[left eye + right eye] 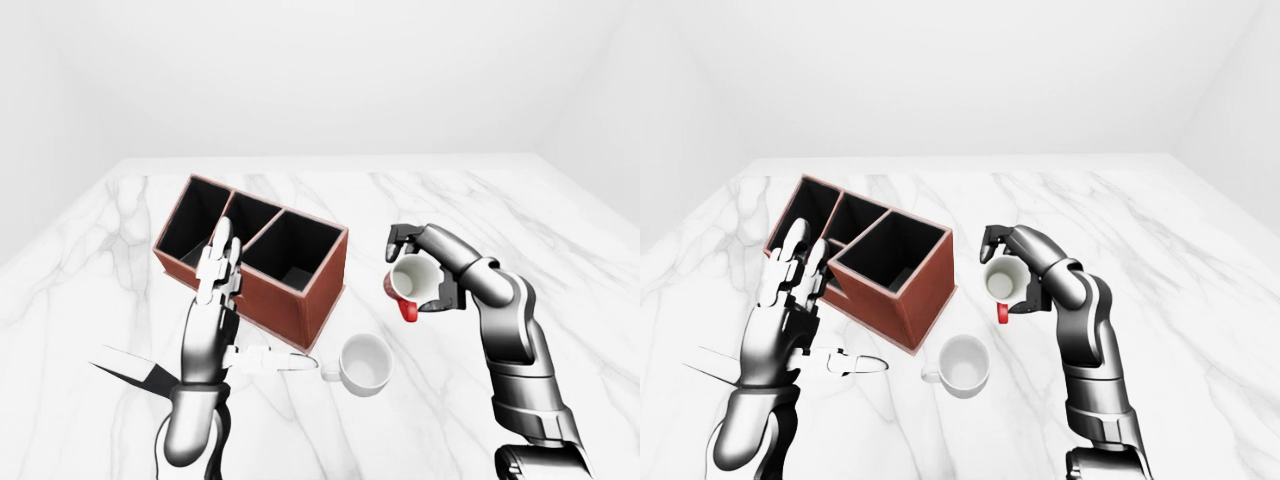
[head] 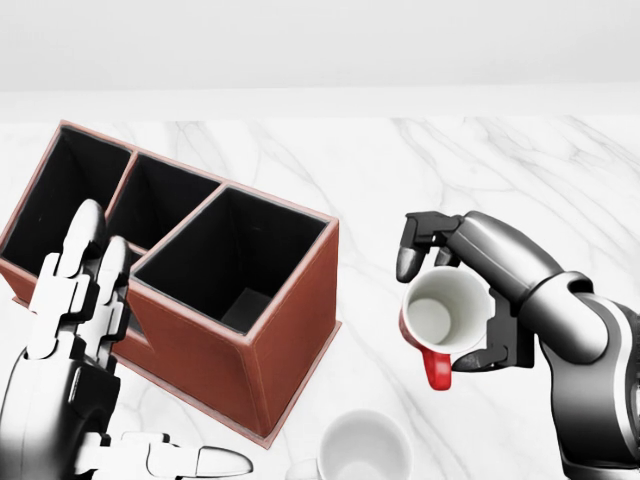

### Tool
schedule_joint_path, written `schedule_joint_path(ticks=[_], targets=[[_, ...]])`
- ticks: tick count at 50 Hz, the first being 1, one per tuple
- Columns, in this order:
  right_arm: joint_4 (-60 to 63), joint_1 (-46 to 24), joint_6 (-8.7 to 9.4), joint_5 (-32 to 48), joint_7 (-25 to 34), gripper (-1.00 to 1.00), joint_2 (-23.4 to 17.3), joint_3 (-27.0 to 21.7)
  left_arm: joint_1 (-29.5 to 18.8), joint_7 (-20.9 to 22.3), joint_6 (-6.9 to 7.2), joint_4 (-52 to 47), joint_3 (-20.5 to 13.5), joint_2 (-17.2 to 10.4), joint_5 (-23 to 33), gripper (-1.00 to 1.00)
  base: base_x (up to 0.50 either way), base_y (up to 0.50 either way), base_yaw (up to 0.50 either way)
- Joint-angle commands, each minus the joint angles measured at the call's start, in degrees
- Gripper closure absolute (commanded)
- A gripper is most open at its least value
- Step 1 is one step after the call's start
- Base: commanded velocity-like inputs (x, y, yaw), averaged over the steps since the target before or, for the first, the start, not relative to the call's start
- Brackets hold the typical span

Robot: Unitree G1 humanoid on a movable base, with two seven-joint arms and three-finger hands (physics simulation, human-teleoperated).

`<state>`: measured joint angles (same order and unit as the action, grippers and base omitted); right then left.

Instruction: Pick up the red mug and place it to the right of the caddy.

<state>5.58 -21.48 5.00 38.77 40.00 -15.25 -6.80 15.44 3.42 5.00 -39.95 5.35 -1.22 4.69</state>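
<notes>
- Red mug [image 2: 444, 318] clamped by right hand [image 2: 480, 300], dark fingers [image 2: 410, 250] hooked over the rim and thumb braced below; mouth tipped toward the camera, handle pointing down, likely for carrying clear of the marble.
- Held above the marble table [image 2: 480, 170], just right of the brown caddy [image 2: 235, 290], apart from its wall; placing not yet done.
- Left hand [image 2: 75, 360] raised beside the caddy, fingers straight and close together, thumb out sideways, gripping nothing.
- White mug [image 1: 365, 363] near the caddy's corner, cut off at the head view's bottom edge.
- Gap between red mug and table hard to judge.
</notes>
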Motion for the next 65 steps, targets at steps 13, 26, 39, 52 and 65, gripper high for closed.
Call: schedule_joint_path(ticks=[13, 26, 39, 52, 65], targets=[[-7.8, -4.4, 0.0, -4.9, -0.8, 1.0, 2.5, 3.4, -0.1, 0.4, 0.0, -0.1, -0.8, 0.2, -0.4, -1.0, 0.0, 0.0, 0.0], [-14.6, -7.0, 0.0, -7.1, -4.8, 1.0, 3.2, 3.6, -0.1, 0.5, 0.0, -0.3, -1.0, 0.2, -0.5, -1.0, 0.0, 0.0, 0.0], [-20.9, -8.7, 0.0, -8.8, -8.9, 1.0, 3.8, 4.0, 0.0, 0.4, 0.0, -0.4, -0.8, 0.2, -0.4, -1.0, 0.0, 0.0, 0.0], [-23.6, -8.9, 0.0, -8.7, -10.6, 1.0, 4.0, 4.8, 0.2, 0.3, 0.0, -1.0, -0.7, 0.2, -0.3, -1.0, 0.0, 0.0, 0.0], [-24.1, -7.3, 0.0, -6.4, -10.2, 1.0, 4.5, 5.6, 0.1, 0.3, 0.0, -0.6, -0.9, 0.2, -0.4, -1.0, 0.0, 0.0, 0.0]])
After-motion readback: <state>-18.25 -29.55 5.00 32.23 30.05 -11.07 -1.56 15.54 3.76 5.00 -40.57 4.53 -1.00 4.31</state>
